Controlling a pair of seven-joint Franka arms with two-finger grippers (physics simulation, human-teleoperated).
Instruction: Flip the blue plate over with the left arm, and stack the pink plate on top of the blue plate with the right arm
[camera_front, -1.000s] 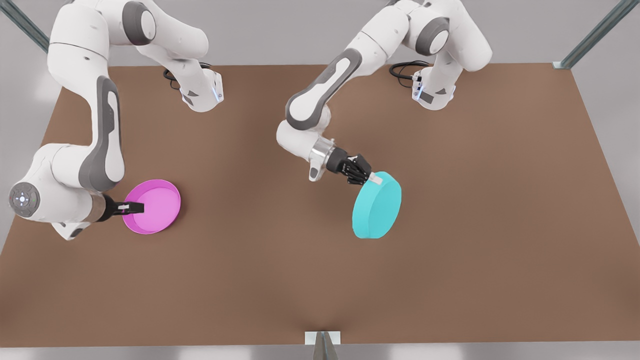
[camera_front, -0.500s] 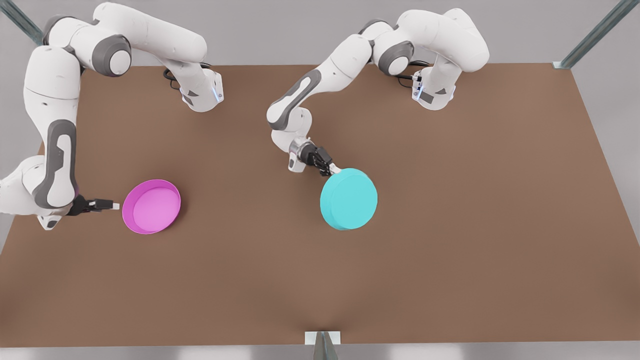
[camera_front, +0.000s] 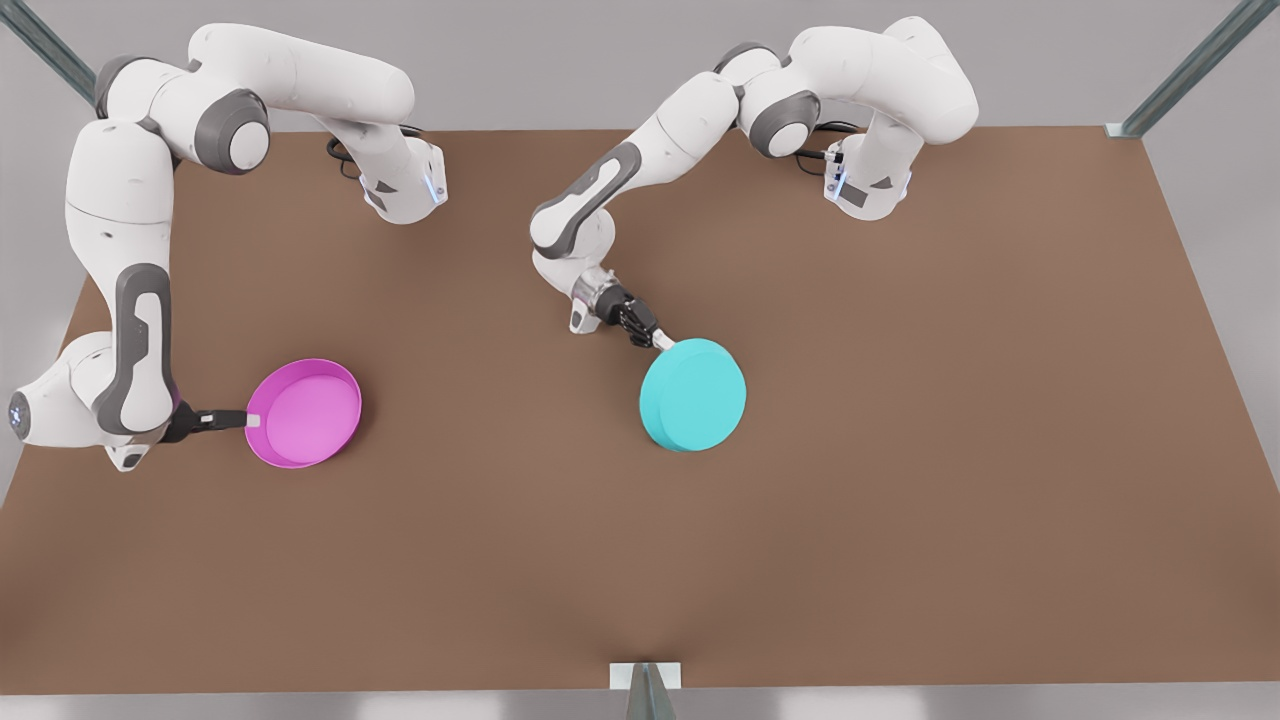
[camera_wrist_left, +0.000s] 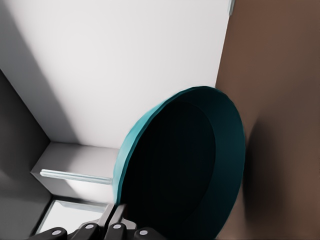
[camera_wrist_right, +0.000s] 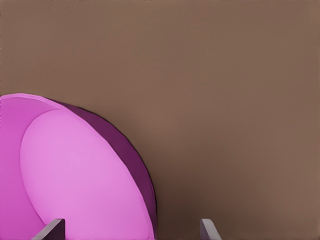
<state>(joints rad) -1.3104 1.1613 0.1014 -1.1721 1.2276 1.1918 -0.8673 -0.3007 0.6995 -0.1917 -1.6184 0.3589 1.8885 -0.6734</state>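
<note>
The right gripper has closed in, fingers spread, on the round magenta-pink plastic plate's rim, while the left gripper clamps the upturned round turquoise plastic plate.

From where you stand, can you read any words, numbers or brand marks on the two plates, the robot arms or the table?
None: no readable text, number or logo stands anywhere.
Blue plate: plain, no marking.
Pink plate: plain, no marking.
Left gripper and right gripper, both white arms, brown table: unmarked.
</note>
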